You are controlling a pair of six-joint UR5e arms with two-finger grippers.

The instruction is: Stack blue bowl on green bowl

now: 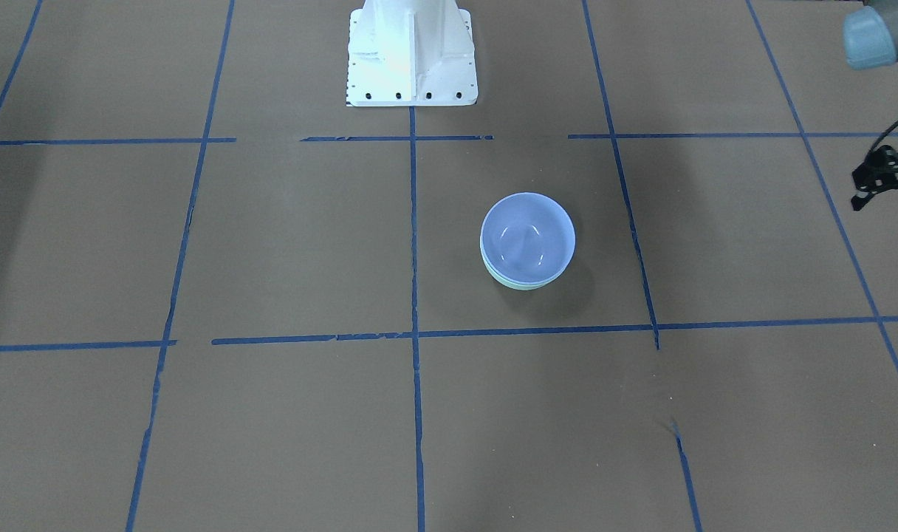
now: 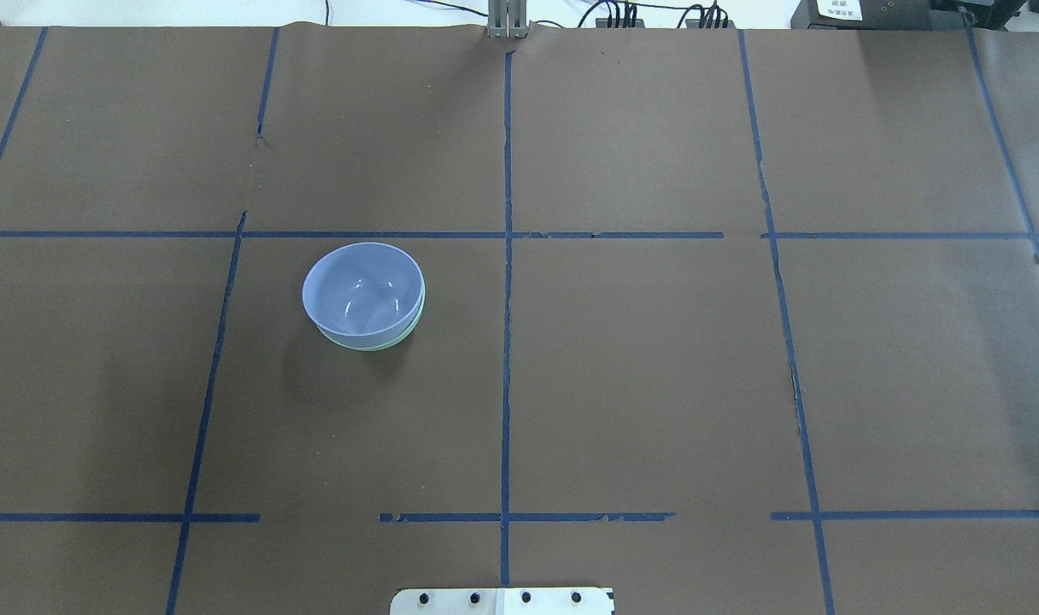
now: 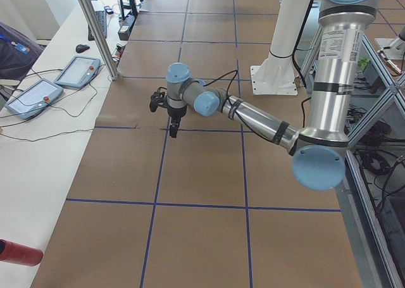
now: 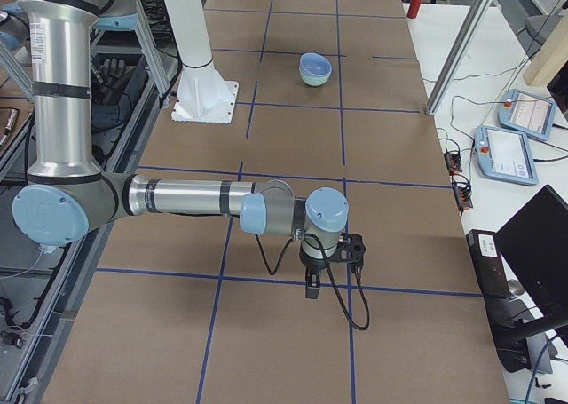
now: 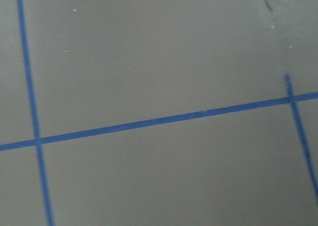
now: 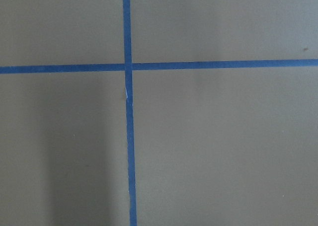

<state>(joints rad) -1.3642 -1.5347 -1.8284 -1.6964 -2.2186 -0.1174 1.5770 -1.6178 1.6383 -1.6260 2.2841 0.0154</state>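
The blue bowl (image 1: 527, 238) sits nested inside the green bowl (image 1: 521, 284), upright on the brown table; only a thin mint edge of the green bowl shows under it. The stack also shows in the overhead view, with the blue bowl (image 2: 362, 289) over the green bowl (image 2: 372, 345), and far off in the exterior right view (image 4: 315, 67). My left gripper (image 3: 173, 131) hangs over the table far from the bowls; it is open. My right gripper (image 4: 312, 290) points down over the table's other end; I cannot tell whether it is open or shut. Neither holds a bowl.
Blue tape lines (image 2: 507, 256) divide the brown paper into squares. The white robot base (image 1: 410, 55) stands at the table's edge. Tablets (image 3: 76, 71) and cables lie on the side bench. Both wrist views show only paper and tape.
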